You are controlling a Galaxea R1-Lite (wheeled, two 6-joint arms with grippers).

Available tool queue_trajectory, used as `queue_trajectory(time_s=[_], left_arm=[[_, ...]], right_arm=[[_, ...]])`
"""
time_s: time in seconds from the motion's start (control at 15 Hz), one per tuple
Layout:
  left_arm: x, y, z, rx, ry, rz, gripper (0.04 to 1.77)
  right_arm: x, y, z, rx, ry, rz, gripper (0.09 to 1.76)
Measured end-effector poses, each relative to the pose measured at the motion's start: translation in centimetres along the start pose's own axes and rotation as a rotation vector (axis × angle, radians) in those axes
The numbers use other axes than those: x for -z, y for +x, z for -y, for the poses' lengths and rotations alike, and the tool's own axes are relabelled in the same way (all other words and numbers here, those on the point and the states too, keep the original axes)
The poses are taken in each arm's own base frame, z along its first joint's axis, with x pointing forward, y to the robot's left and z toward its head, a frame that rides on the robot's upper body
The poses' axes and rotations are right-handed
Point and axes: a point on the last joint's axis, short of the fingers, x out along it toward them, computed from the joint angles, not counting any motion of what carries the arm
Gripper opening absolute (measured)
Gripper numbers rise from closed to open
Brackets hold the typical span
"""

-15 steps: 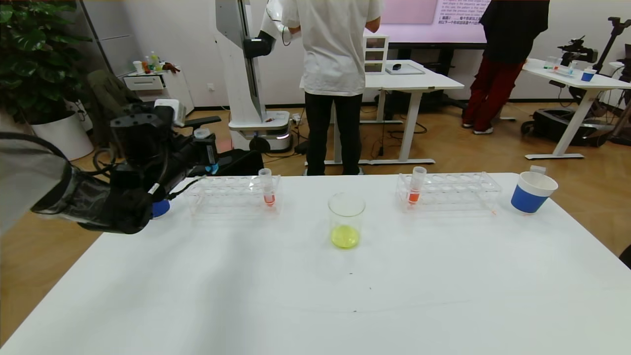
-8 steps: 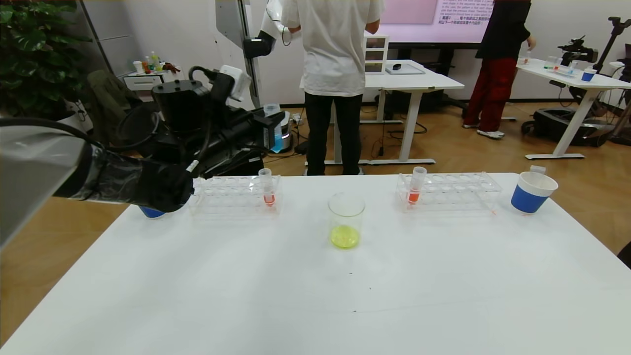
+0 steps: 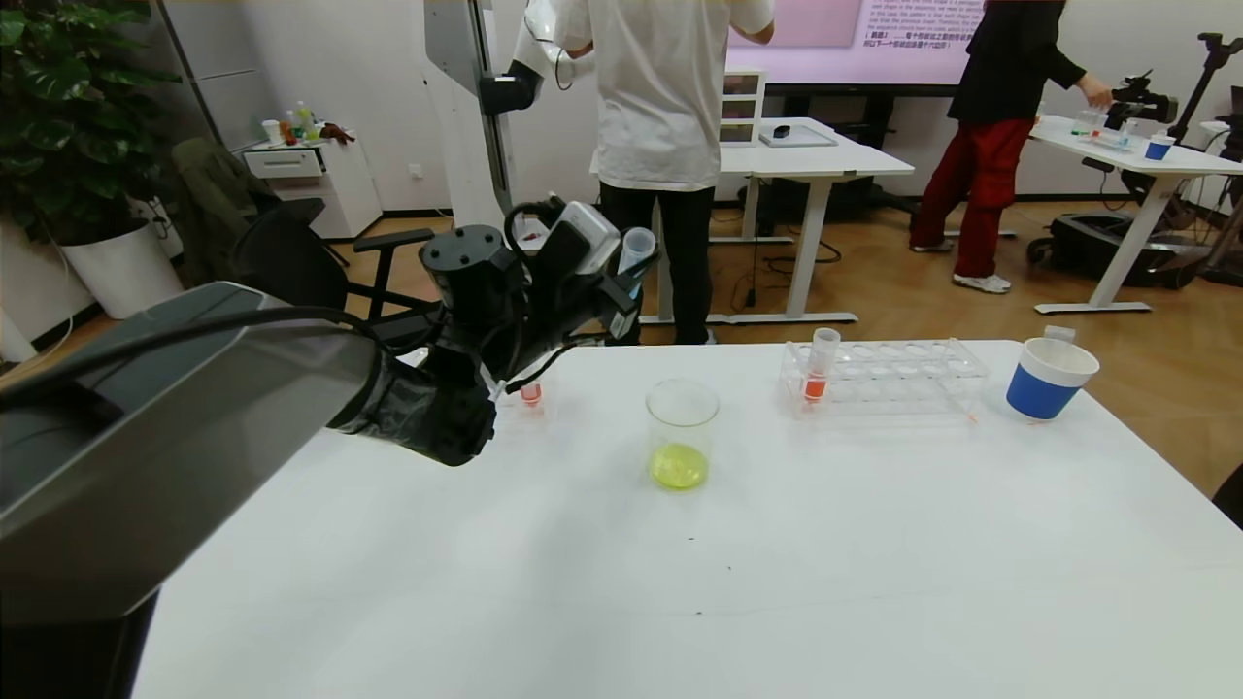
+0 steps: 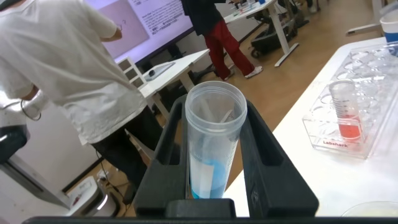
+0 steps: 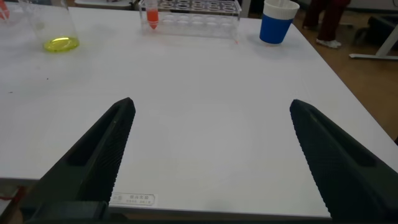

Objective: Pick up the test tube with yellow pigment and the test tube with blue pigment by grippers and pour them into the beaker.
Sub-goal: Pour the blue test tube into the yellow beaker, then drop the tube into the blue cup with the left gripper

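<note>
My left gripper [image 3: 621, 279] is shut on the test tube with blue pigment [image 3: 634, 249] and holds it tilted in the air, above the table's far edge and up-left of the beaker. In the left wrist view the tube [image 4: 214, 149] stands between the black fingers [image 4: 264, 155], with cyan liquid low inside. The beaker [image 3: 683, 432] stands mid-table with yellow-green liquid at its bottom; it also shows in the right wrist view [image 5: 53, 28]. No tube with yellow pigment is in view. My right gripper [image 5: 211, 118] is open and empty over the table's front right.
A clear rack [image 3: 889, 374] at the back right holds an orange-red tube [image 3: 819, 369]. Another orange-red tube [image 3: 530, 392] stands behind my left arm, its rack mostly hidden. A blue and white paper cup [image 3: 1049, 379] stands far right. People and desks are beyond the table.
My left arm has swung up and to the right from the table's far left corner towards the beaker, carrying the blue tube, which now tilts. The beaker and racks have not moved.
</note>
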Motion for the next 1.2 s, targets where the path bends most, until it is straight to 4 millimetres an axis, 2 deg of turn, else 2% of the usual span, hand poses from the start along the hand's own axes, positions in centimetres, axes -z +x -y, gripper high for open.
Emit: queue_trajectory(time_s=[0.2,0.4,0.6,1.2], left_arm=[[1.1,0.5,2.5,0.079,0.117,0.042,0.5],[2.1,0.4,3.5,0.125,0.258,0.054,0.5],[2.5,0.2,3.8,0.124,0.322,0.102,0.5],[4.5,-1.2,4.0,0.276,0.559,0.221,0.5]], right_arm=[[0.0,0.0,0.0,0.0,0.0,0.0,1.74],[0.0,0.0,0.0,0.0,0.0,-0.001,1.74],[0.0,0.0,0.0,0.0,0.0,0.0,1.74],[0.0,0.0,0.0,0.0,0.0,0.0,1.74]])
